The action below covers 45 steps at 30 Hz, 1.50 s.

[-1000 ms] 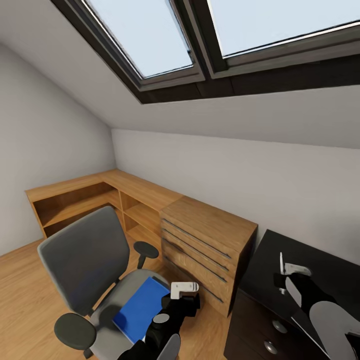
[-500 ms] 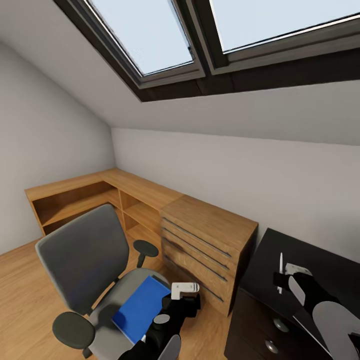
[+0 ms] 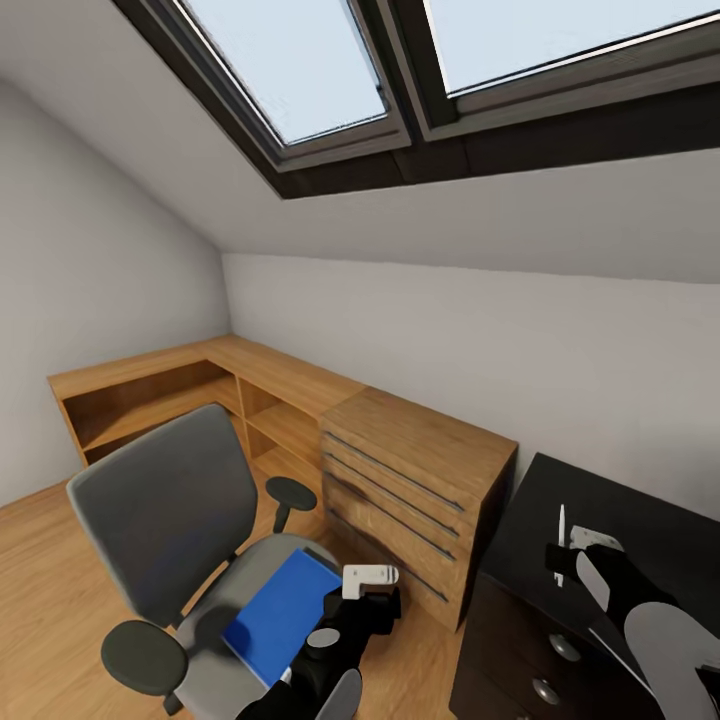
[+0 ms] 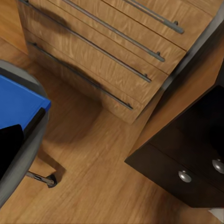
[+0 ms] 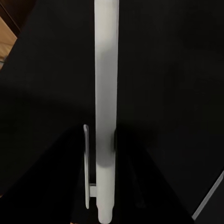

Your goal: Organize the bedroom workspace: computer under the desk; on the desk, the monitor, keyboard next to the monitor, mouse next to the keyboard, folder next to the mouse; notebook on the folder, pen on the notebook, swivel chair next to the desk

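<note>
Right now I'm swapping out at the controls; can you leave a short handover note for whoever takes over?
Right gripper: shut on a slim white pen, held upright over the black desk.
Left gripper: hanging beside the swivel chair, apparently holding nothing; whether it is open cannot be told.
Blue folder: lying on the chair seat, not yet moved.
Oak drawer cabinet stands between chair and desk.
Left: folder onto the desk, notebook on it, pen on top, chair beside the desk. Computer, monitor, keyboard, mouse and notebook can't be checked from here.

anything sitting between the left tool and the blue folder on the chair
Nothing visible does: the left tool hangs just beside the folder, which lies uncovered on the swivel chair seat.
</note>
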Tool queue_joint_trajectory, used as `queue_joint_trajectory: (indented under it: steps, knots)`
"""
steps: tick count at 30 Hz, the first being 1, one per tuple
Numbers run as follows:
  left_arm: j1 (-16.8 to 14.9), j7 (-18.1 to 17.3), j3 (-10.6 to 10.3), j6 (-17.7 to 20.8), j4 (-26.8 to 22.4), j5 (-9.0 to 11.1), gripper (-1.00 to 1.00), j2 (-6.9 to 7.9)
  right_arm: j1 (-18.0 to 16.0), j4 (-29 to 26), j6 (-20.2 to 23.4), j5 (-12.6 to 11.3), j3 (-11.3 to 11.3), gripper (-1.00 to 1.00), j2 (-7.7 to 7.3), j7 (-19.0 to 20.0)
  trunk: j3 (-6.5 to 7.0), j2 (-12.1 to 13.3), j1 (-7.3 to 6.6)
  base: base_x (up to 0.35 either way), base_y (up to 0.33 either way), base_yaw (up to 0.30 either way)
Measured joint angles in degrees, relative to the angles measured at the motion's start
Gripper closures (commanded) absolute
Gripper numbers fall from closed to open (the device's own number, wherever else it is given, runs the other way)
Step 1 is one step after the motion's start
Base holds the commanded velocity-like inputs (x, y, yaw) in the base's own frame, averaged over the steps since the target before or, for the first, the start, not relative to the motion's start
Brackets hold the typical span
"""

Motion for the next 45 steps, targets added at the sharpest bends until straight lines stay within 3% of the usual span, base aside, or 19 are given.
queue_joint_trajectory:
  steps: [31, 45]
  knots:
    - [0.0, 0.03, 0.02, 0.03, 0.08, 0.15, -1.0, 0.02, 0.01, -0.09, -0.14, 0.2, 0.11, 1.0, 0.09, -0.19, -5.57, -12.45, 6.81, 0.0, 0.0, 0.0]
    - [0.0, -0.1, 0.02, 0.02, 2.31, 0.09, -1.0, 0.18, 0.01, -0.09, -0.14, 0.31, 0.18, 1.0, 0.09, -0.18, -5.58, -12.47, 6.8, 0.09, 0.0, 0.0]
